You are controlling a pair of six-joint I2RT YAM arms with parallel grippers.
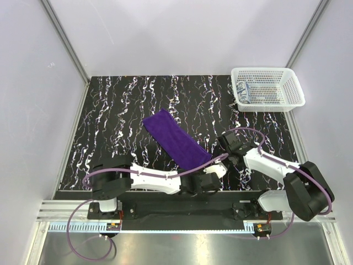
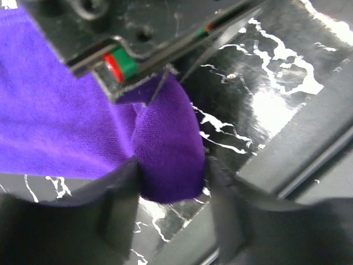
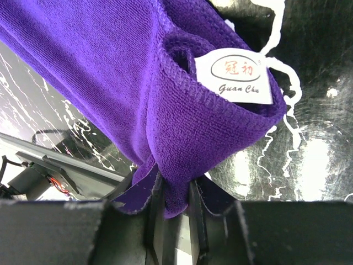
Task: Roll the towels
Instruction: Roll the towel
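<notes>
**Near end of purple towel, both claws at it**

My right claw [image 3: 174, 193] is clenched on the hem of the purple towel [image 1: 175, 141]. It lifts the near corner so the edge curls over, which I judge to be the start of a roll. My left claw [image 2: 171, 182] straddles a fold alongside. Cloth fills the gap, but whether it bites I cannot tell. The far end lies flat on the table [image 1: 121, 121]. The patterned towel [image 1: 245, 91] sits in the basket [image 1: 267, 70], in view through the open top. Left view blurred.
</notes>
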